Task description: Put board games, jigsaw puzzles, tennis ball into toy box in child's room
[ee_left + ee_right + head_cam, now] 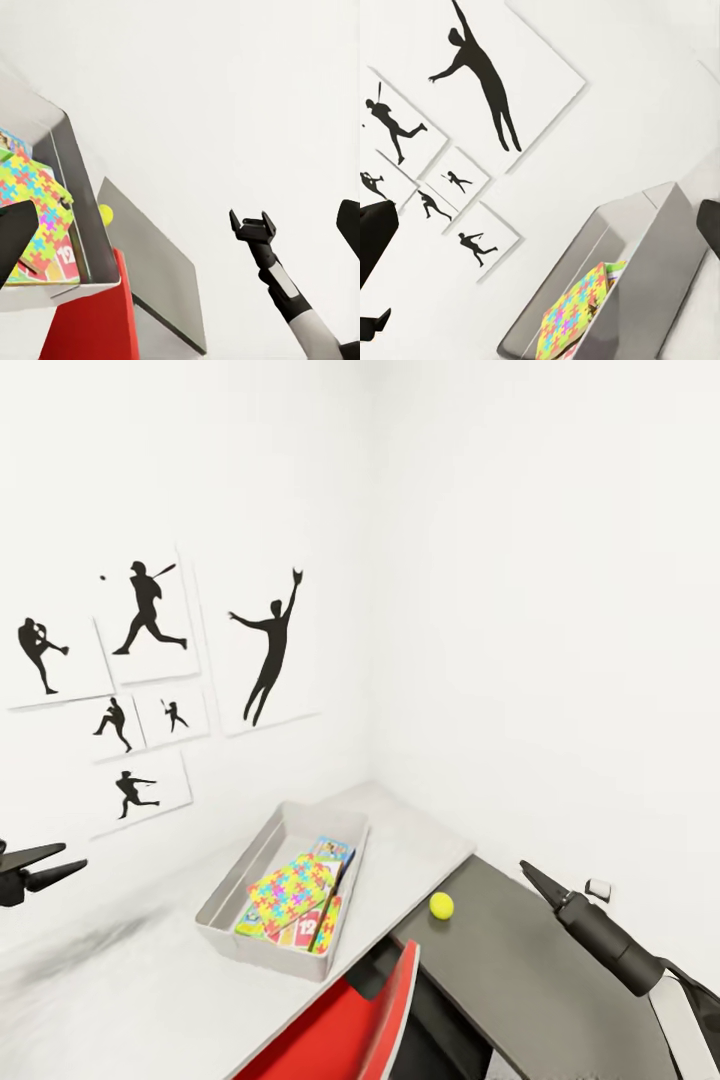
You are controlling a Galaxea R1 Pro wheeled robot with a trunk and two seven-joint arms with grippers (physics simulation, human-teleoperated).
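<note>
Near the table (520,960) edge, tennis ball (441,905) lies beside toy box (240,880).

The toy box (232,888) looks like smooth grey metal or plastic with a soft sheen. The puzzle (290,890) inside has a glossy printed cardboard face. The ball (441,905) is matt and fuzzy yellow. The table (420,830) is matt pale grey, its lower part (540,980) dark and matt. The chair (340,1030) is glossy red plastic. The grippers (35,865) (540,882) are matt black
</note>
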